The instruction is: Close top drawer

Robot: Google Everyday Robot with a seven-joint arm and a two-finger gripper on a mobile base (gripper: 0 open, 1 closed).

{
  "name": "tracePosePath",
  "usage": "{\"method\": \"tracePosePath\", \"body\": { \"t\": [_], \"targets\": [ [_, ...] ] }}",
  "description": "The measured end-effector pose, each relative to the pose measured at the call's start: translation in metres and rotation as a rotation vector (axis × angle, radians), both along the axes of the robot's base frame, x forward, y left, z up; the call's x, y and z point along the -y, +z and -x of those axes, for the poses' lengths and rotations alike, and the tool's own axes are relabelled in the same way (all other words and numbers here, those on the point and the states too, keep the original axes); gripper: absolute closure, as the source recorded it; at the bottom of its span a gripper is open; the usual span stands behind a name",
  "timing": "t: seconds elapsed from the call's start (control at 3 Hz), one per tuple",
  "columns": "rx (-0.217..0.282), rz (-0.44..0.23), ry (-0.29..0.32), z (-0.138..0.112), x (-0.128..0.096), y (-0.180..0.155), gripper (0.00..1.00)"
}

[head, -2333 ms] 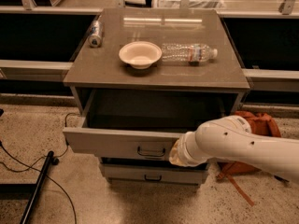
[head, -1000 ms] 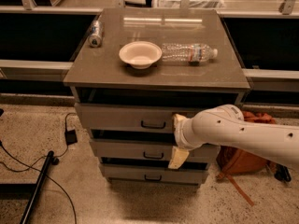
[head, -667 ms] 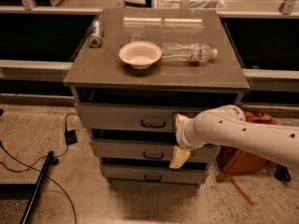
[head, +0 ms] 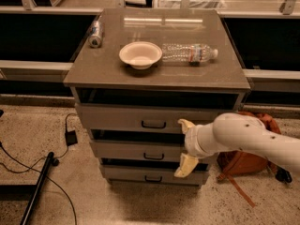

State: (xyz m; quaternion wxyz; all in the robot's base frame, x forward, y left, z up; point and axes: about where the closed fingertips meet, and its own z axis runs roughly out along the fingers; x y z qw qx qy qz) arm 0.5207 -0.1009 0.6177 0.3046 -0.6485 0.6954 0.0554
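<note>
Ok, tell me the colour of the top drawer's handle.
Dark, nearly black handle on the grey top drawer; camera view. The gripper is just right of it.

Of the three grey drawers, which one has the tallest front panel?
The top drawer, just under the tabletop: its front is taller than those of the middle drawer and bottom drawer. The open pincer is in front of them, towards the right.

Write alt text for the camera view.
The top drawer of a grey cabinet appears closed; the robot's open gripper is in front of the drawer fronts, right of centre. A white bowl, plastic water bottle and can lie on top.
</note>
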Motion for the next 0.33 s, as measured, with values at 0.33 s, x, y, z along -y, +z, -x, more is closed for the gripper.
{"method": "tracePosePath", "body": {
  "t": [0.33],
  "targets": [
    [0.024,0.004,0.027,0.0099,0.0129,0.0029,0.0]
  ]
}}
